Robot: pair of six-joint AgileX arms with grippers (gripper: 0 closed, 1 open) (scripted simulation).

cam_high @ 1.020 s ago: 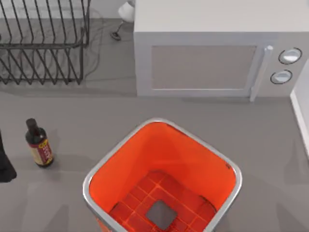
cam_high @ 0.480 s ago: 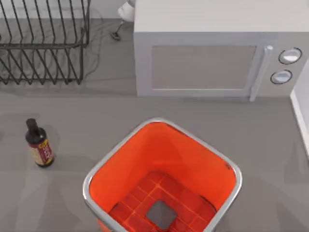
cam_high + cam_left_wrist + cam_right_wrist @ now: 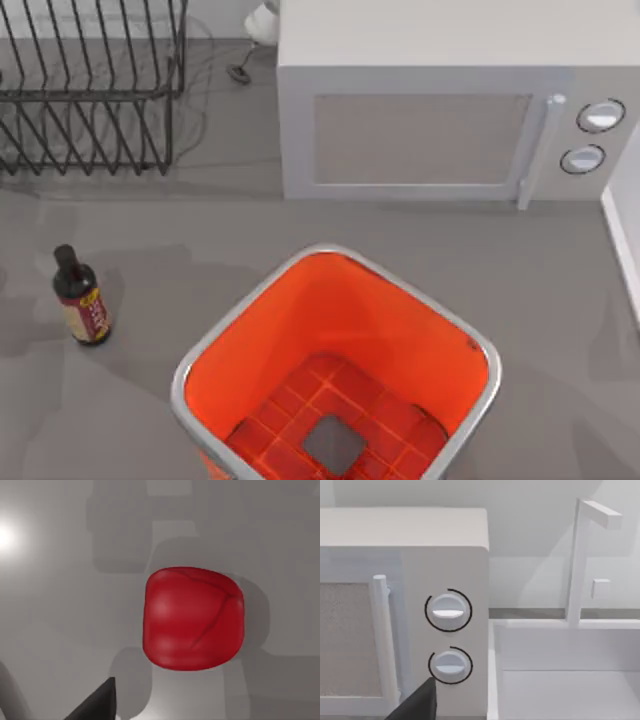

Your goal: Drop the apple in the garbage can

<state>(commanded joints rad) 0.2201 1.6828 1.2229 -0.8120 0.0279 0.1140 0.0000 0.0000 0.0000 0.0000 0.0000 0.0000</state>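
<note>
The apple point(image 3: 192, 619), a bright red rounded fruit, lies on the grey table in the left wrist view. A dark part of my left gripper point(image 3: 97, 705) hangs above the table close beside it, without touching it. The garbage can point(image 3: 335, 258), orange inside with a silver rim and a grey square on its gridded floor, stands at the front middle of the table in the top view. A dark part of my right gripper point(image 3: 417, 704) shows in the right wrist view, facing the microwave's knobs.
A grey microwave point(image 3: 450, 110) stands behind the can. A black wire rack point(image 3: 90, 90) is at the back left. A dark brown bottle point(image 3: 82, 300) with a red label stands left of the can. A white basin point(image 3: 565, 675) lies right of the microwave.
The dark piece of my left arm at the top view's left edge has gone out of that view. Shadows on the table's left side have shifted.
</note>
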